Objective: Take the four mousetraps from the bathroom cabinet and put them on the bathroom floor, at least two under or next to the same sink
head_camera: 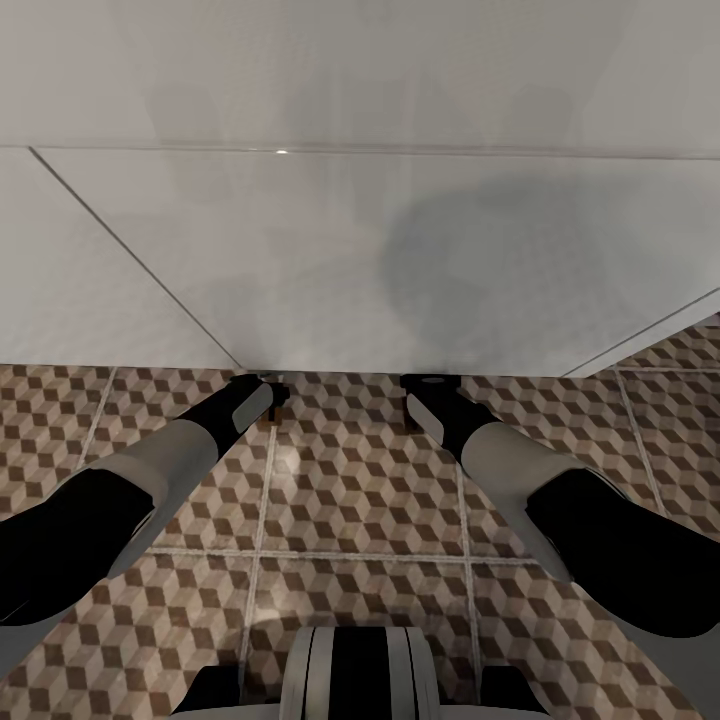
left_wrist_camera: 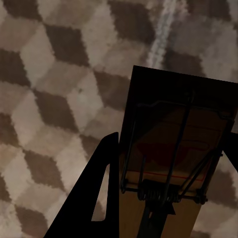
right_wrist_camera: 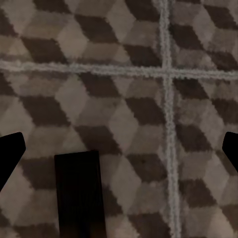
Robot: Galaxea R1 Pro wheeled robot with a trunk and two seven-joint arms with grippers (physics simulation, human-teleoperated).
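My left gripper (head_camera: 263, 386) is shut on a mousetrap (left_wrist_camera: 173, 158), a brown wooden slab with a wire spring and bar, held just above the bathroom floor (left_wrist_camera: 54, 99). In the head view a brown bit of that mousetrap (head_camera: 281, 396) pokes out beside the fingers. My right gripper (right_wrist_camera: 121, 146) stands wide open over the cube-patterned tiles, its fingertips (right_wrist_camera: 11, 151) at the picture's edges. Between them a second mousetrap (right_wrist_camera: 79, 193) shows as a dark slab. Both grippers reach the foot of a broad white unit (head_camera: 330, 260); I cannot tell whether it is the sink. The cabinet is out of view.
The white unit spans the whole width ahead, and its lower edge meets the floor right at my fingertips. Patterned tiles (head_camera: 360, 500) with pale grout lines stretch between my arms and back to my base (head_camera: 358, 672). The right gripper (head_camera: 430, 384) is near a grout crossing (right_wrist_camera: 167, 72).
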